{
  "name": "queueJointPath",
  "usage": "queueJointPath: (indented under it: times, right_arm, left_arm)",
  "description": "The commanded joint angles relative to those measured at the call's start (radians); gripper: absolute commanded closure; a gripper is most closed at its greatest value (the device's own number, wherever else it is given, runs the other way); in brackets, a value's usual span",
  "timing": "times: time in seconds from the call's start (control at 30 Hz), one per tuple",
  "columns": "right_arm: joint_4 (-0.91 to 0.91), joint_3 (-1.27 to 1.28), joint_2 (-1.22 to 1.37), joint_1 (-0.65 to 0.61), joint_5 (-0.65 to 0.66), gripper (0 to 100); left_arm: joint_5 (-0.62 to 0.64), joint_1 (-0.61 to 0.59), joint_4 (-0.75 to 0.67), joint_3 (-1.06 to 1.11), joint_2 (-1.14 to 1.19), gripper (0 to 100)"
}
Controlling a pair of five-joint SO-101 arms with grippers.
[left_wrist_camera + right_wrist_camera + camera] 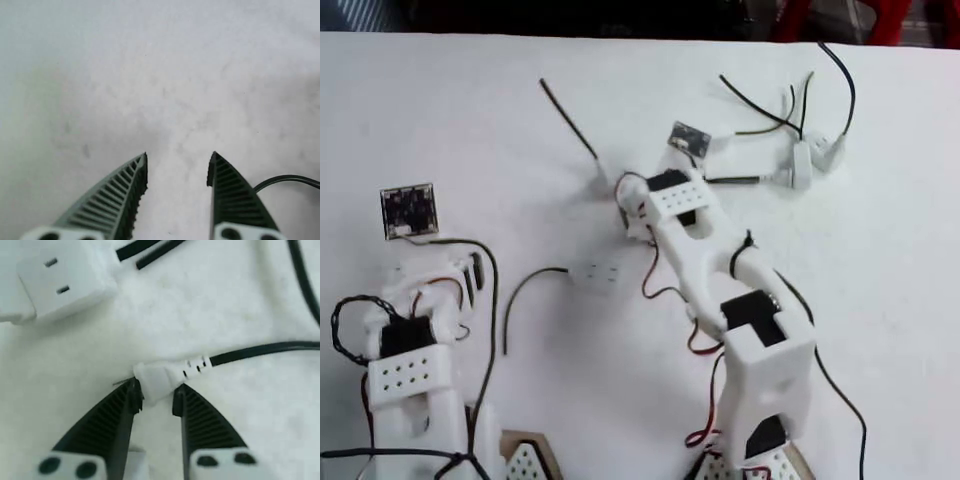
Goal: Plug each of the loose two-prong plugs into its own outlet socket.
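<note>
The right pincer [155, 390] is narrow. Its two dark ribbed fingers [117, 415] stand on both sides of a white two-prong plug [159, 376] and touch it, so the plug is held between the tips while it lies on the white counter [240, 440]. The plug cable [265, 351] is black and goes away sideways from the pincer. Past the fingertips and a little to one side lies a white outlet socket [60, 275] with its two slots facing up. It is near the plug but apart from it, and the prongs are not in it.

In the high view the right arm [705, 250] stretches to the middle of the counter [880, 280]. A thin dark cable [570, 120] runs from the pincer's place toward the far edge. A white socket block [598, 275] with a curved black lead [515, 300] lies close to this pincer, on the side toward the arm's base. I cannot tell surely if it is the same socket. A second group of white pieces [802, 165] with several cables lies well apart from the right pincer, on the side away from the left arm [405, 370].

The left pincer [177, 155] is wide and holds nothing, with bare counter under its tips. A black wire [287, 179] passes just beside one finger [235, 195].
</note>
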Motion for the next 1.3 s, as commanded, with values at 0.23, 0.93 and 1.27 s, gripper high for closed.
queueJointPath:
  times: [0.23, 0.93, 1.27]
  right_arm:
    - [0.254, -0.012, -0.134, 0.193, 0.672, 96.4]
    - [0.45, -0.008, -0.255, 0.302, 0.66, 77.3]
    - [0.358, -0.017, -0.044, 0.326, 0.483, 79.8]
  left_arm:
    - [0.0, 0.013, -0.02, -0.002, -0.024, 80]
    - [-0.002, 0.044, -0.018, -0.002, -0.019, 80]
    - [-0.002, 0.039, -0.017, -0.002, -0.022, 80]
